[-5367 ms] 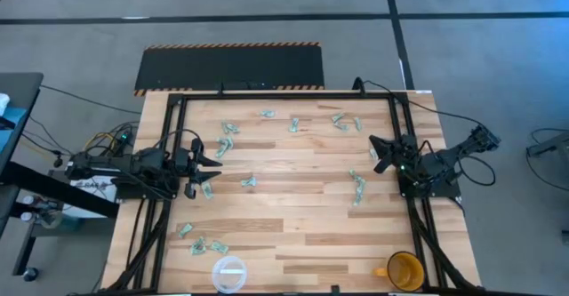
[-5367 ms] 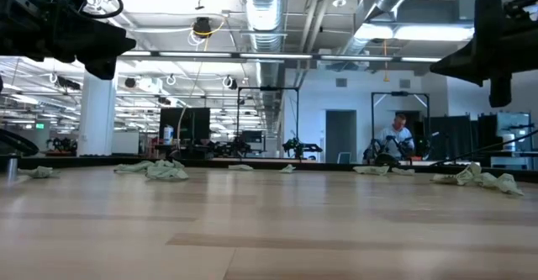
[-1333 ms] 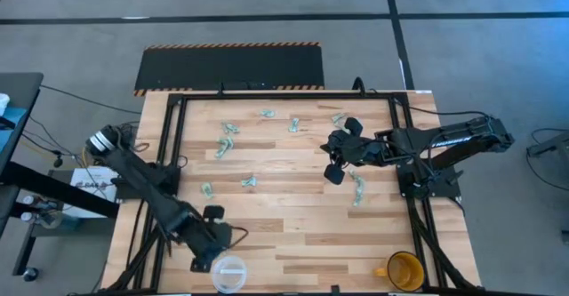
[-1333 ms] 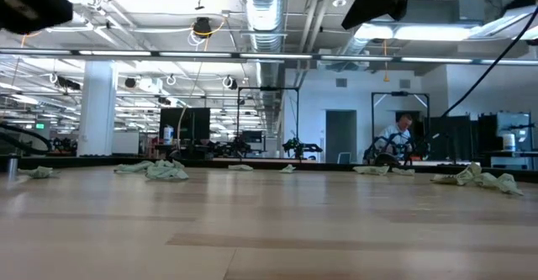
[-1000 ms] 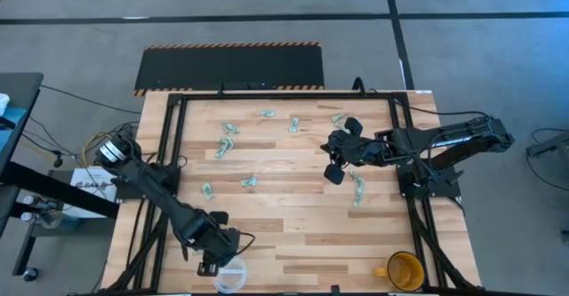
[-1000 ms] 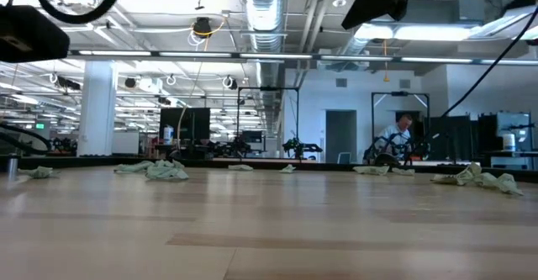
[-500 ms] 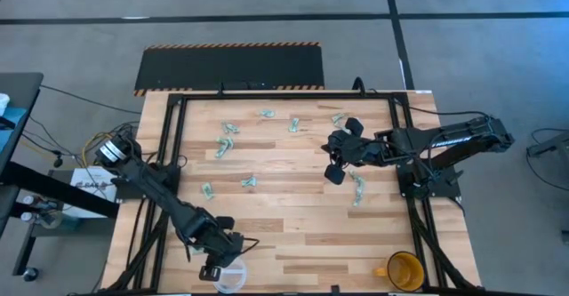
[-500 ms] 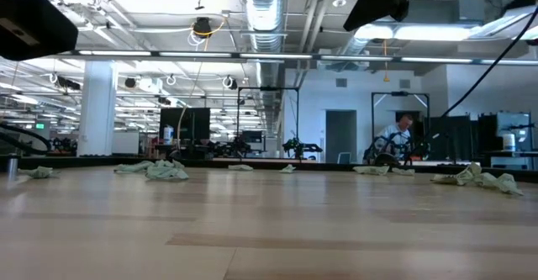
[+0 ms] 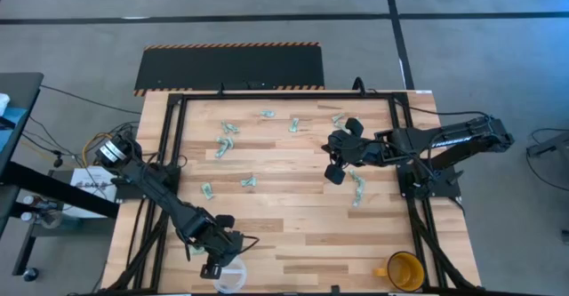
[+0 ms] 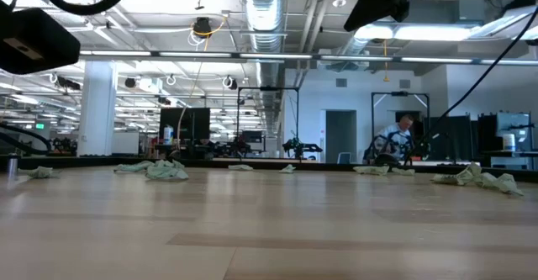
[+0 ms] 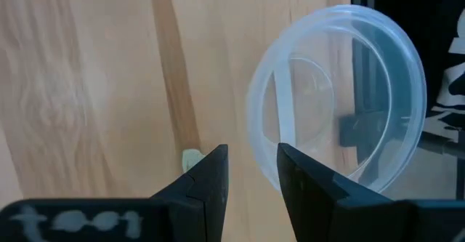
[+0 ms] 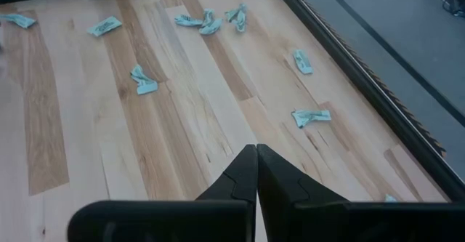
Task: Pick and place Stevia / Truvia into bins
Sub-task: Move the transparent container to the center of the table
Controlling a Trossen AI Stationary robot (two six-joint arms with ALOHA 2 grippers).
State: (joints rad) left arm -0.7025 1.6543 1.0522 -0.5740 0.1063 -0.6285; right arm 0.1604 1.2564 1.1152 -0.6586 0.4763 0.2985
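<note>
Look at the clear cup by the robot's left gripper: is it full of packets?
No, the clear cup looks empty in the left wrist view, with only bare plastic inside.

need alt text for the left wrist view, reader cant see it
The left gripper hangs with its two dark fingers slightly apart beside a round clear plastic cup on a light wooden table. The cup looks empty. A small pale green sachet peeks out just behind one finger.

Left gripper (image 9: 216, 266) seemingly just beside cup (image 9: 230, 279); mug (image 9: 404, 270) right.
</note>
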